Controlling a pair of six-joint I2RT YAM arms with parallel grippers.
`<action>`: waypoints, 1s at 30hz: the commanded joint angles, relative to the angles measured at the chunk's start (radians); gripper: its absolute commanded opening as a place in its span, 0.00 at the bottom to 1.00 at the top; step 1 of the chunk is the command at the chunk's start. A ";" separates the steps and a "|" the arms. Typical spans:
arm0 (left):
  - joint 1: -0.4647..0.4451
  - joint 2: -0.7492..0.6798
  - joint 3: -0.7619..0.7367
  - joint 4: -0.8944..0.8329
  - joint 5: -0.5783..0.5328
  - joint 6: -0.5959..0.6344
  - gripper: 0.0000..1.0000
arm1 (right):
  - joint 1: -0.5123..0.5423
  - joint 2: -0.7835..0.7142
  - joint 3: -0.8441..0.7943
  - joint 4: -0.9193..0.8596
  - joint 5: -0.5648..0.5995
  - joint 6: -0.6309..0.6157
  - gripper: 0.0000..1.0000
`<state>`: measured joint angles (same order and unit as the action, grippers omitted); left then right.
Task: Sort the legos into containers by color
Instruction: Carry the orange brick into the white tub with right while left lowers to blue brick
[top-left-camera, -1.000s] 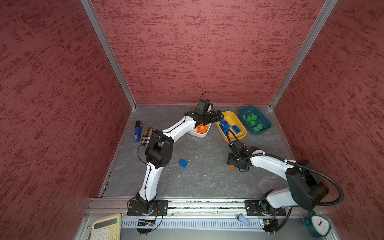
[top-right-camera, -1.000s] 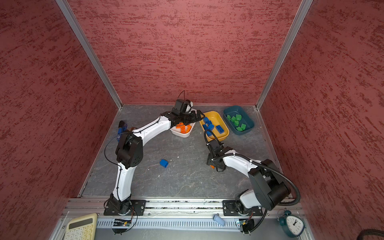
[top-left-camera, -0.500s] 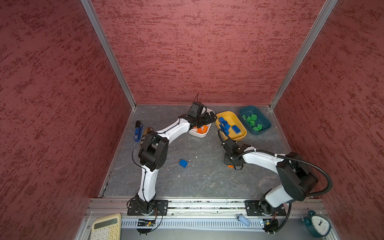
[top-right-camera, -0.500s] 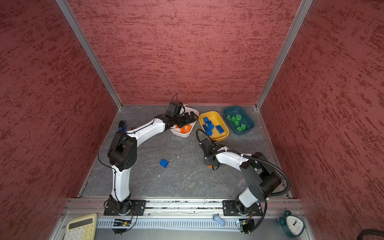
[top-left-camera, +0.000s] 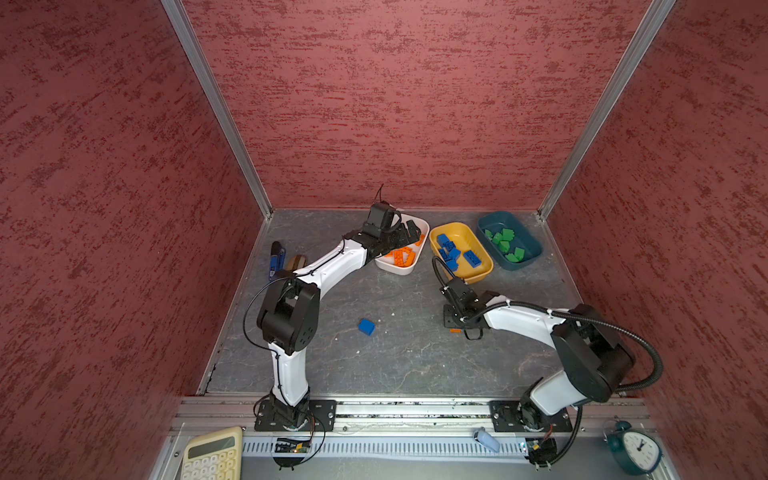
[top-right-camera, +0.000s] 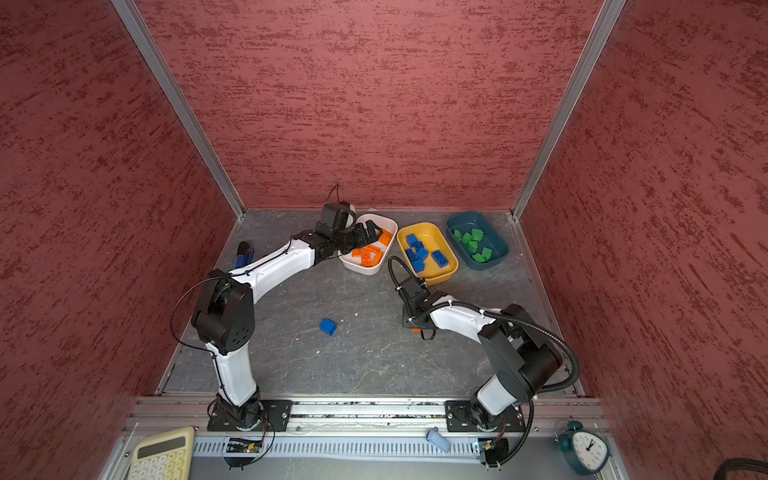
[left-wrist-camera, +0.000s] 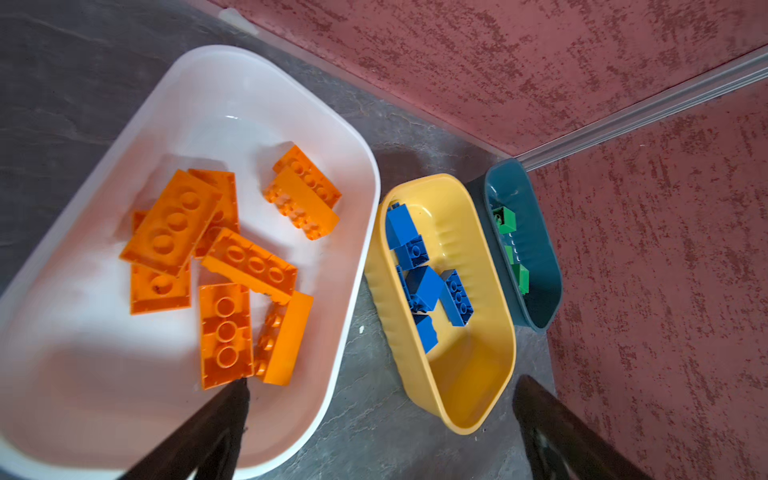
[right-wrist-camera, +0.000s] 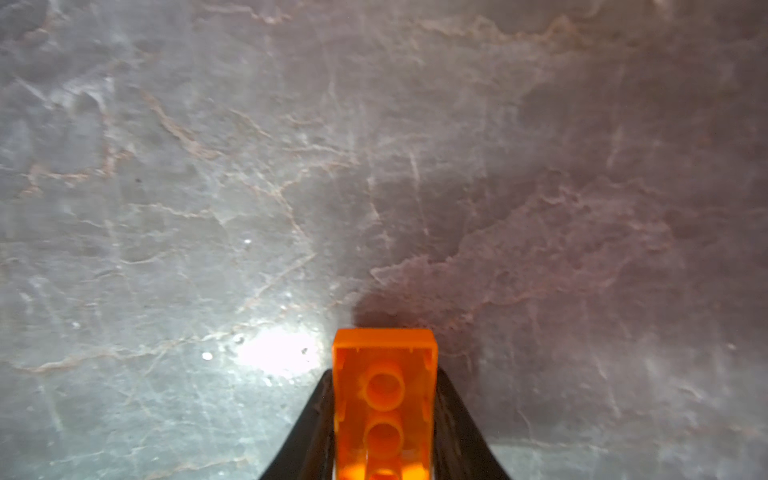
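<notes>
The near floor (top-left-camera: 395, 365) lay open save one blue brick (top-left-camera: 366, 326); the white tub (top-left-camera: 399, 271), yellow tub (top-left-camera: 483, 271) and teal tub (top-left-camera: 524, 263) blocked the far right.

The orange brick (right-wrist-camera: 384, 399) clamped in the right gripper (right-wrist-camera: 384, 374) is glossy, slightly see-through plastic; the floor (right-wrist-camera: 166, 166) under it looks like slightly shiny grey stone with pale veins. Under the left gripper (left-wrist-camera: 382, 384) the white tub (left-wrist-camera: 104, 374) is smooth shiny plastic, the yellow tub (left-wrist-camera: 469, 361) beyond it faintly ribbed plastic, and the wall (left-wrist-camera: 623, 62) behind both rough, matt red.
</notes>
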<state>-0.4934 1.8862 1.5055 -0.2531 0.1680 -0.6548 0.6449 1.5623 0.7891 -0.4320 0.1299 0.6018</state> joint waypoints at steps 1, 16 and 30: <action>0.013 -0.056 -0.044 0.017 -0.047 0.017 1.00 | 0.007 -0.047 -0.006 0.102 -0.011 -0.045 0.25; 0.054 -0.304 -0.331 -0.039 -0.264 -0.042 0.99 | -0.005 0.164 0.333 0.437 -0.062 -0.217 0.24; -0.003 -0.471 -0.506 -0.358 -0.337 -0.159 0.99 | -0.104 0.603 0.881 0.402 -0.040 -0.398 0.25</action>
<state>-0.4900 1.4464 1.0271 -0.5201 -0.1589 -0.7719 0.5659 2.1059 1.5803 -0.0254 0.0978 0.2516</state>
